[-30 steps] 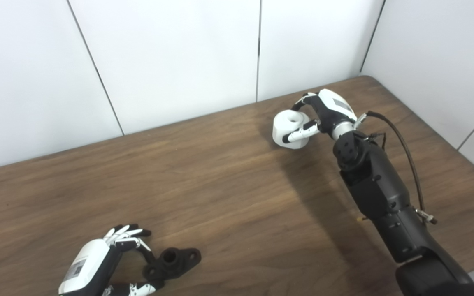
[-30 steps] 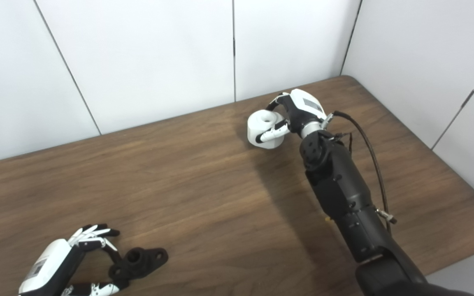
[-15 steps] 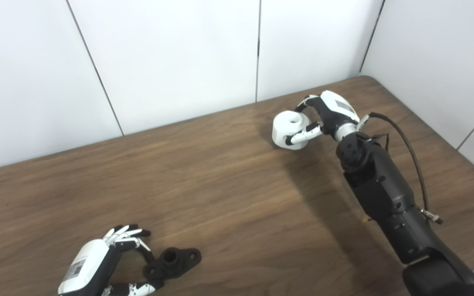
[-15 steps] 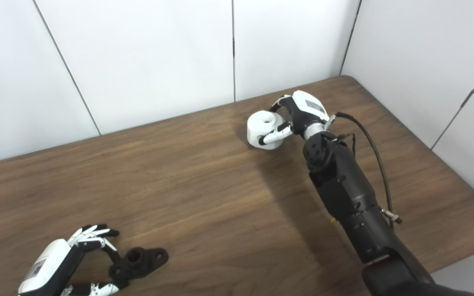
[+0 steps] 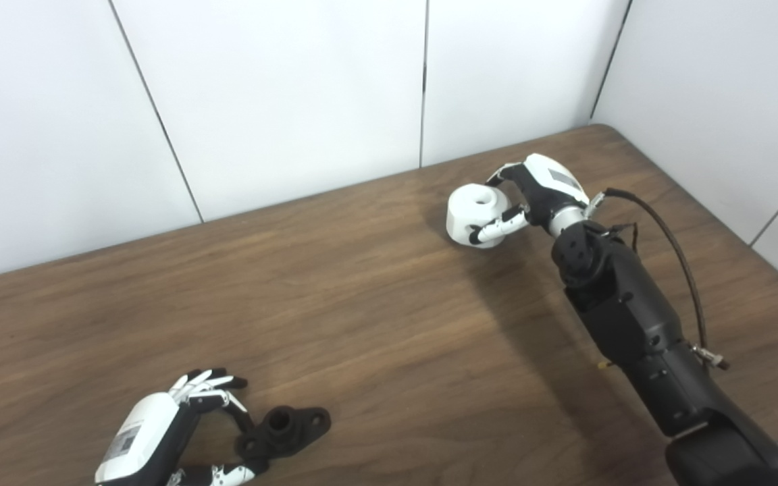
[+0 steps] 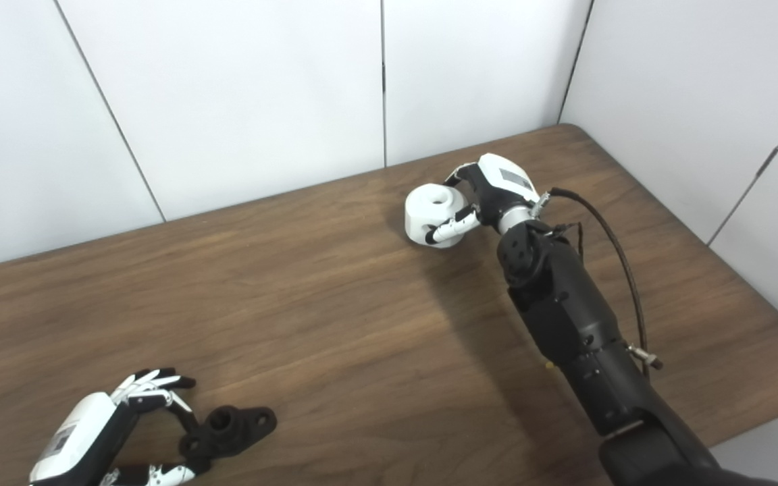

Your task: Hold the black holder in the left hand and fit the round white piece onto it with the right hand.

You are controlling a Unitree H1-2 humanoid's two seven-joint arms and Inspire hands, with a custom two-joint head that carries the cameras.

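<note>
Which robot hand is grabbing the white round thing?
The right hand, far back by the wall, is closing its fingers around the round white piece. The left hand, near the front edge, is at the black holder instead.

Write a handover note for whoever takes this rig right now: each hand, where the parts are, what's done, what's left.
Left hand: near the table's front edge, fingers around one end of the black plastic holder, which lies on the wooden table.
Right hand: far right, closing on the round white piece.
Done: black holder in hand.
Left: finish gripping the white piece, lift the holder, bring the parts together, fit white onto black.
</note>
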